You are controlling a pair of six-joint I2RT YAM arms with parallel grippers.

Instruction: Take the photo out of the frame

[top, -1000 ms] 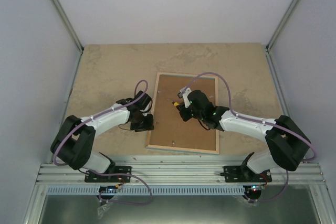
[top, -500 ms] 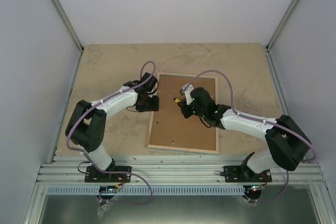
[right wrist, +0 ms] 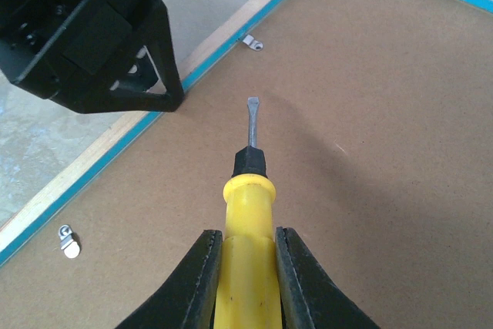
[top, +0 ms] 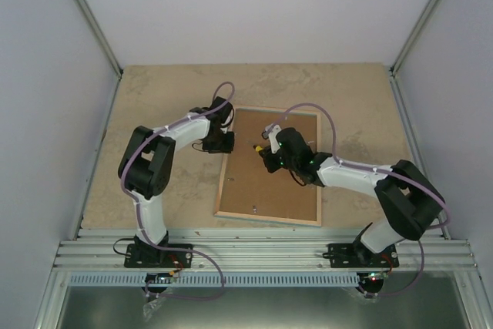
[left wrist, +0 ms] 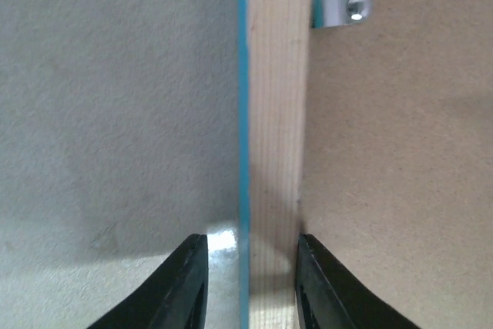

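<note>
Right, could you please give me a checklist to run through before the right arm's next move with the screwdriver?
1. Tool grip: ok. The right gripper is shut on the yellow handle of the screwdriver.
2. Back side up: ok. The frame lies with its brown backing facing up.
3. Frame braced: not ok. The left gripper straddles the left rail with its jaws open and a gap on the outer side.
4. Blade on a clip: not ok. The tip is over bare backing, short of the nearest clip.
5. Clips released: cannot tell.
6. Photo free: cannot tell. No photo shows in any view.
</note>
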